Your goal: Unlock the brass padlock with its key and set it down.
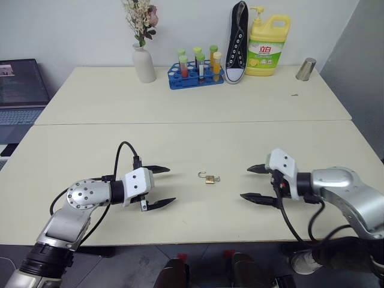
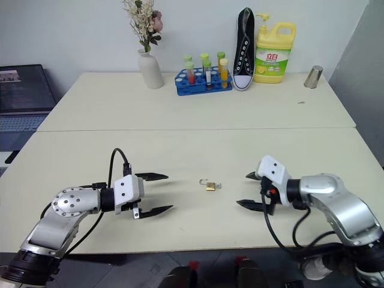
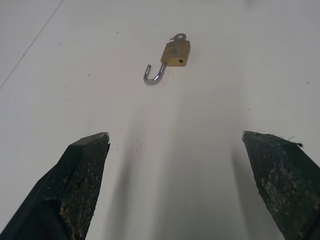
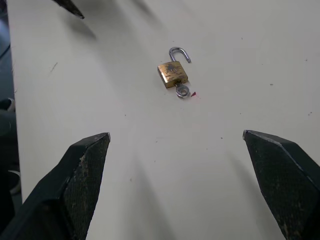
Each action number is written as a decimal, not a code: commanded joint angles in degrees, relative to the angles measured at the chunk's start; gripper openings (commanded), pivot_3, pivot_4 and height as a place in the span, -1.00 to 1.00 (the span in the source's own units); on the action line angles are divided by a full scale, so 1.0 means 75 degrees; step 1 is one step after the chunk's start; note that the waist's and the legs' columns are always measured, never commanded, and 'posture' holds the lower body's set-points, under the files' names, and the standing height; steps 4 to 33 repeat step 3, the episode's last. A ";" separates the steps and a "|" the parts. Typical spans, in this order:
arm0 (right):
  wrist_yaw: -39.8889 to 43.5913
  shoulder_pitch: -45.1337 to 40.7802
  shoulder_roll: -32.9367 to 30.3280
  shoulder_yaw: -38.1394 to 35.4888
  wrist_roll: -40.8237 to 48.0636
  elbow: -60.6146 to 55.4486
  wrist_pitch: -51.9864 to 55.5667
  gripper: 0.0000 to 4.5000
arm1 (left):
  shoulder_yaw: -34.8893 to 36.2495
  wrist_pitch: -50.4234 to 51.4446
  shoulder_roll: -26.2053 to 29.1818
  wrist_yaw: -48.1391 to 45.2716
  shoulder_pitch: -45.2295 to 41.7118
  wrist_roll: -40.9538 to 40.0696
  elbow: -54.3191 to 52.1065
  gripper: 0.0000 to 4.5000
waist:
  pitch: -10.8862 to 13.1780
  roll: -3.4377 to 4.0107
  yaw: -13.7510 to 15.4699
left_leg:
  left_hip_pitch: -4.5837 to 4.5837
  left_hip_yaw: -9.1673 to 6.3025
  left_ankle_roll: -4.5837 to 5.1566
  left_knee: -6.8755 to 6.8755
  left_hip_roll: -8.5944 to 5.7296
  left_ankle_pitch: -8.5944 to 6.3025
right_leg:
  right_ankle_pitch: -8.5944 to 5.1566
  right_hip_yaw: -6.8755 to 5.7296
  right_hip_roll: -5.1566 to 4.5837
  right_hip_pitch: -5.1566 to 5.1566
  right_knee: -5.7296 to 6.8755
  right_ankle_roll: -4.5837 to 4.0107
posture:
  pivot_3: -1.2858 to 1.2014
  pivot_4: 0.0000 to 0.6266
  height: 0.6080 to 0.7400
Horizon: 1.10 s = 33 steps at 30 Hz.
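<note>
The brass padlock (image 1: 209,178) lies flat on the near table, midway between my two grippers, its silvery shackle (image 3: 153,75) swung open. The key (image 4: 182,91) sticks out of the padlock's base, its round head resting on the table. My left gripper (image 1: 158,186) hovers to the left of the padlock, open and empty, fingers pointing toward it. To the padlock's right, my right gripper (image 1: 255,183) is open too, with nothing between its fingers. Both grippers are well apart from the padlock.
At the far edge of the back table stand a white vase (image 1: 144,63) with flowers, a blue tube rack (image 1: 195,74), a black shoe (image 1: 237,42), a yellow detergent bottle (image 1: 267,45) and a metal cup (image 1: 306,69). A laptop (image 1: 21,90) sits at far left.
</note>
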 commanded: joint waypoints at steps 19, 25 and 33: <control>0.0072 0.0142 0.0028 -0.0397 0.0244 -0.0509 -0.0250 0.99 | 0.0151 0.0180 0.0118 -0.0411 -0.0137 -0.0247 -0.0239 1.00 | 0.0001 -0.0001 -0.0007 | 0.0006 0.0005 0.0000 0.0000 0.0001 0.0000 | 0.0000 0.0005 0.0002 0.0001 0.0003 0.0000 | 0.03 -0.52 1.00; 0.0072 0.0142 0.0028 -0.0397 0.0244 -0.0509 -0.0250 0.99 | 0.0151 0.0180 0.0118 -0.0411 -0.0137 -0.0247 -0.0239 1.00 | 0.0001 -0.0001 -0.0007 | 0.0006 0.0005 0.0000 0.0000 0.0001 0.0000 | 0.0000 0.0005 0.0002 0.0001 0.0003 0.0000 | 0.03 -0.52 1.00; 0.0072 0.0142 0.0028 -0.0397 0.0244 -0.0509 -0.0250 0.99 | 0.0151 0.0180 0.0118 -0.0411 -0.0137 -0.0247 -0.0239 1.00 | 0.0001 -0.0001 -0.0007 | 0.0006 0.0005 0.0000 0.0000 0.0001 0.0000 | 0.0000 0.0005 0.0002 0.0001 0.0003 0.0000 | 0.03 -0.52 1.00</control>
